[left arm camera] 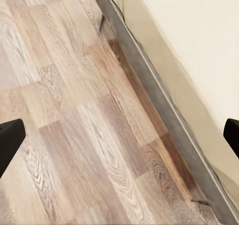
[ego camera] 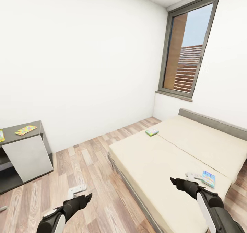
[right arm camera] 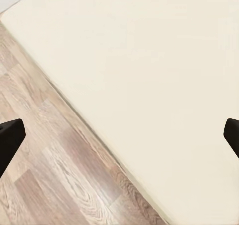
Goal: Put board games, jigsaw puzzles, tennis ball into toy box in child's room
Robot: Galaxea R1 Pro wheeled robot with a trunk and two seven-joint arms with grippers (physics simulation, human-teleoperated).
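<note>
End effectors sit nearest: the left end effector (ego camera: pixel 82 191) hangs over the wood-plank floor (ego camera: pixel 92 164) beside the bed (ego camera: pixel 164 157), the right end effector (ego camera: pixel 183 182) over the bed's near edge; in both wrist views the fingers stand wide apart, holding nothing. Just beyond the right one, a blue board game (ego camera: pixel 208 178) lies flat on the cream cover, long axis running away toward the headboard. Farther off, a pale green board game (ego camera: pixel 152 132) lies at the bed's far edge, long axis slanting toward the window (ego camera: pixel 187 51). Far left, a jigsaw puzzle (ego camera: pixel 25 130) lies flat on a dark grey-topped cabinet (ego camera: pixel 34 123).
</note>
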